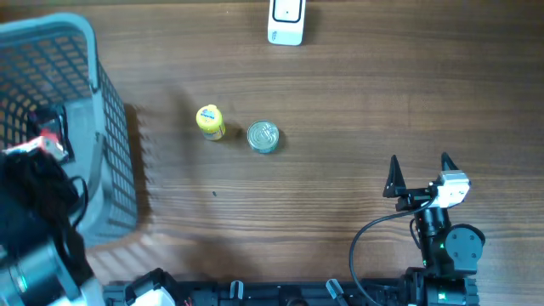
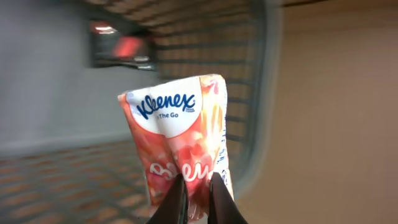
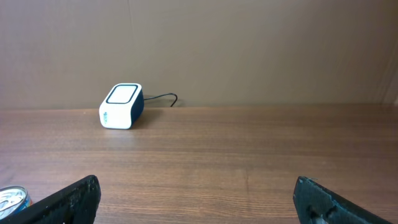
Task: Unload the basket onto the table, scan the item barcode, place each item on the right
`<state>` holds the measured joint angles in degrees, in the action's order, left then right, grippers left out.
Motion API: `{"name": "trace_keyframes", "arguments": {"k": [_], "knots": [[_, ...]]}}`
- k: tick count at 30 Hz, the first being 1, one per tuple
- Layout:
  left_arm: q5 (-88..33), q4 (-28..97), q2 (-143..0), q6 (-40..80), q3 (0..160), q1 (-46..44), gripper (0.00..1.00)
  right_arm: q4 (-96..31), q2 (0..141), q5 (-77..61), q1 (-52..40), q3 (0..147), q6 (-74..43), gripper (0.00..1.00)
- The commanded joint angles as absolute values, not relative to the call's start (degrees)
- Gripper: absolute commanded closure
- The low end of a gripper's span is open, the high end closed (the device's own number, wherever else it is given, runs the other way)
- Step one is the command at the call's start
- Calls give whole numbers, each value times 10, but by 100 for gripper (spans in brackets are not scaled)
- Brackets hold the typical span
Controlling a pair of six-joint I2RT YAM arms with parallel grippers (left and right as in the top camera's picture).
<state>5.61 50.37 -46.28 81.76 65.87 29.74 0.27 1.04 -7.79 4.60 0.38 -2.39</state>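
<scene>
Two grippers show, in opposite states. The left gripper [image 2: 194,200] is clamped on the lower end of a Kleenex pack [image 2: 177,134], its fingers pinched together with the wrapper creased between them. The pack is held upright over the grey basket [image 1: 115,144], whose mesh wall shows behind it. The basket sits at the left edge of the surface [image 1: 357,93]. The right gripper [image 1: 420,161] hovers near the near right corner, fingers spread wide and holding nothing, pointed toward the far edge. The white scanner [image 1: 286,22] stands at the far edge, about midway along it, well apart from the pack. A yellow bottle [image 1: 210,121] and a can [image 1: 263,137] stand just beside each other near the middle of the surface.
</scene>
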Motion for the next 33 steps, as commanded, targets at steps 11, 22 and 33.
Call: {"name": "trace_keyframes", "arguments": {"k": [11, 22, 33], "knots": [[65, 515, -423, 750, 670, 297, 91, 5, 6, -73, 49, 3, -31, 0], [-94, 412, -583, 683, 670, 297, 96, 5, 6, -73, 49, 3, -31, 0], [-273, 271, -598, 579, 670, 200, 96, 5, 6, -73, 49, 3, -31, 0]]}}
